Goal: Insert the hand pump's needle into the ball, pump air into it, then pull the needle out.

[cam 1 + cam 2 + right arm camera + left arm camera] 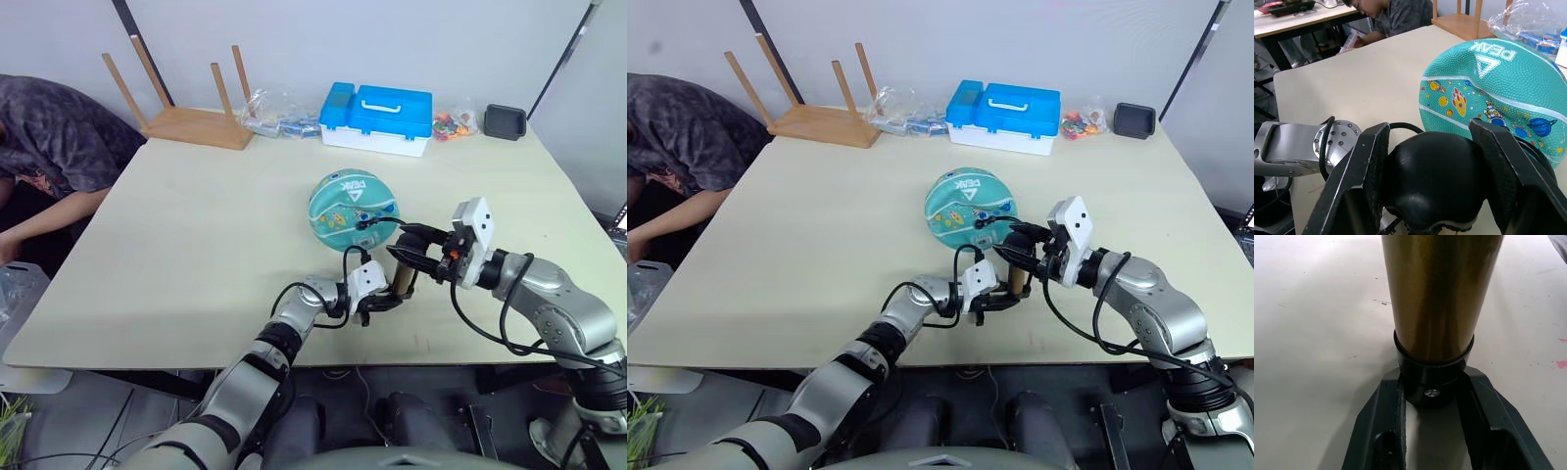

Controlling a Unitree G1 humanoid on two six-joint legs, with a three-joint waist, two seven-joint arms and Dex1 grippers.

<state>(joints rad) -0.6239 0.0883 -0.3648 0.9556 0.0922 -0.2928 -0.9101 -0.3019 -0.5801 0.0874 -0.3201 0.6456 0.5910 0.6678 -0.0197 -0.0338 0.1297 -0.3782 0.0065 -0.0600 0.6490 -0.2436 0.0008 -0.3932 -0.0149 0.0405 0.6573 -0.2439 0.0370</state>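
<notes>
While the hand pump (400, 277) stands upright on the surface (196, 245) at the ball's (355, 210) 5 o'clock, its base cap is clamped by the left pincer (377, 297) and its handle by the right pincer (409, 253); strokes are probably best kept straight, base pinned.

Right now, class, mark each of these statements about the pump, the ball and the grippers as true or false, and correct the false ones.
1. The left gripper clamps the hand pump at its black base cap. True.
2. The right gripper is open and holds nothing. False: it is shut on the pump's black handle.
3. The ball is teal with cartoon prints. True.
4. The ball sits inside the blue case. False: it rests on the table, apart from the case.
5. The pump lies flat. False: it stands upright.
</notes>
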